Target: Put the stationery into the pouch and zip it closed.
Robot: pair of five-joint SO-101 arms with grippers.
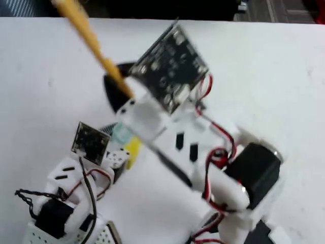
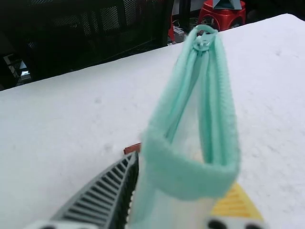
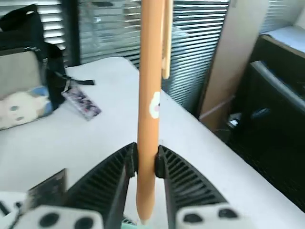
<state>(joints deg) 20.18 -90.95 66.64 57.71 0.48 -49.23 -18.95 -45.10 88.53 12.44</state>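
My right gripper (image 3: 145, 164) is shut on an orange pen (image 3: 150, 95), its black fingers (image 3: 109, 176) clamping the lower part of the barrel. From above, the pen (image 1: 86, 30) slants up and to the left out of the right gripper (image 1: 121, 87), raised over the table. My left gripper (image 2: 181, 210) is shut on the end of a mint-green pouch (image 2: 190, 143), between a grey finger (image 2: 105, 195) and a yellow one (image 2: 236, 205). The pouch mouth gapes open, with the zipper pull (image 2: 205, 40) at its far end. In the high view the pouch (image 1: 122, 133) sits just below the right gripper.
The white table (image 1: 264, 76) stretches out on all sides of the arms. Past its far edge stand a dark wire rack (image 2: 95, 28) and a red object (image 2: 221, 16). A black bag (image 3: 33, 52) and a small tag (image 3: 81, 102) lie on the surface behind the pen.
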